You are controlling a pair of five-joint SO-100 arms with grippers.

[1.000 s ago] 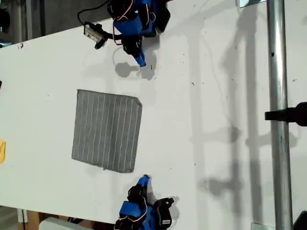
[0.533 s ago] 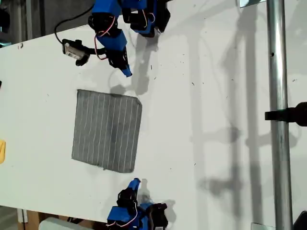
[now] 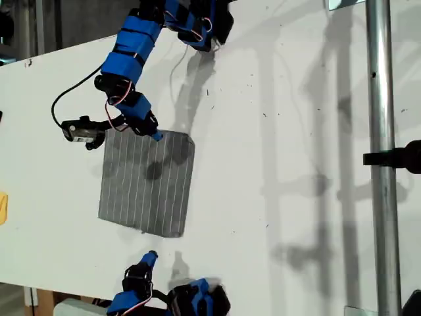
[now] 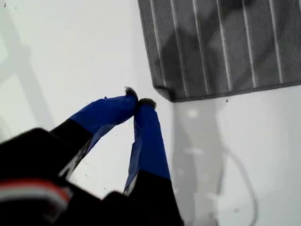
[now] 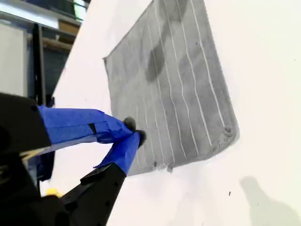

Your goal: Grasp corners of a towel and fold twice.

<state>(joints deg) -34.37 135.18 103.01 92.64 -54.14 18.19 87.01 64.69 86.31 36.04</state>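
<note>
The grey striped towel (image 3: 148, 181) lies flat on the white table, left of centre in the exterior view. My first gripper (image 3: 156, 136) reaches down from the exterior view's top, and its tip shows at the towel's upper edge. In the first wrist view it (image 4: 137, 99) is shut and empty, just beside a towel (image 4: 221, 47) corner (image 4: 164, 94). My second gripper (image 3: 151, 255) hovers below the towel's lower edge. It (image 5: 135, 131) is shut with nothing in it. The towel (image 5: 178, 94) stretches away beyond it, with a curled corner (image 5: 228, 134) close by.
A small yellow object (image 3: 2, 207) sits at the exterior view's left edge and also shows in the second wrist view (image 5: 51, 192). A metal pole (image 3: 381, 164) with a black clamp (image 3: 398, 158) runs down the exterior view's right. The table's edge runs past both arm bases.
The first arm has stretched down and leftward from its base to the towel's upper edge. The second gripper has drifted left and slightly lower. The towel has not moved.
</note>
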